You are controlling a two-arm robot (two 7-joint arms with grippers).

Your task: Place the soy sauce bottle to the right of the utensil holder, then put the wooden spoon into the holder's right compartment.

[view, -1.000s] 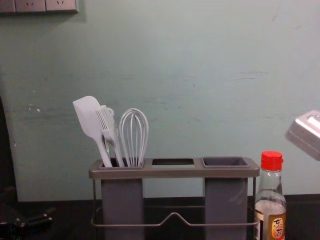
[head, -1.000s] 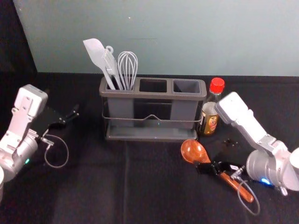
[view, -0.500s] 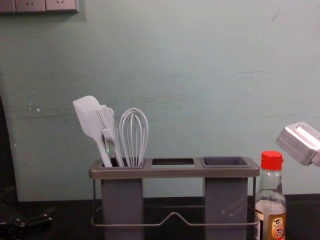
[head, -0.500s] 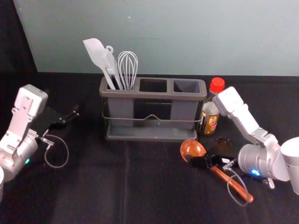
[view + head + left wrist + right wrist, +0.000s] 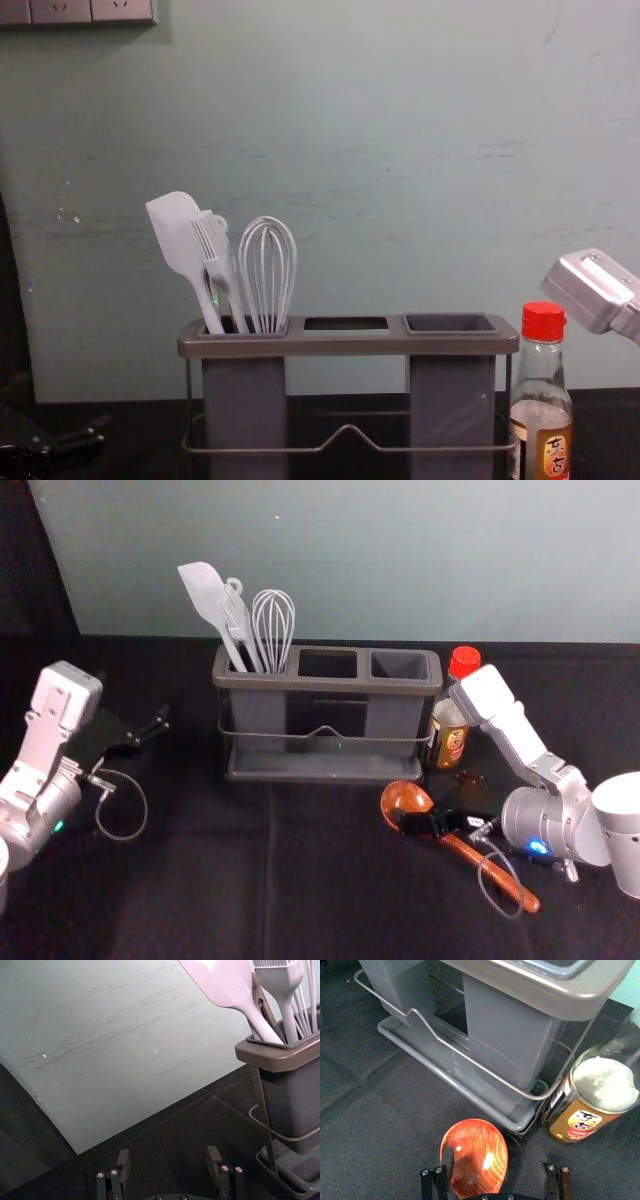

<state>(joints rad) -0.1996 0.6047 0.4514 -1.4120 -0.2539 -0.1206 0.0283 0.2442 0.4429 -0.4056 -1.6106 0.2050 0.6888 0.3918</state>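
Black cloth [image 5: 330, 880], lower right: my right gripper [image 5: 494, 1159], fingers spread, has nudged the spoon [image 5: 407, 797] leftward; grasping remains. Left gripper [image 5: 168, 1156] idles open, mid-left.

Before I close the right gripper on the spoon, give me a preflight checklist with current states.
1. Soy sauce bottle upright, right of the utensil holder: ok.
2. Right compartment free of utensils: ok.
3. Right gripper open at the wooden spoon, near its bowl: ok, fingers apart.
4. Spoon centred between the fingers: not ok, the bowl sits toward one finger in the right wrist view.
5. Right arm clear of the bottle: cannot tell, it overlaps the bottle in the head view.
6. Left gripper away from the holder: ok, open, off to its left.
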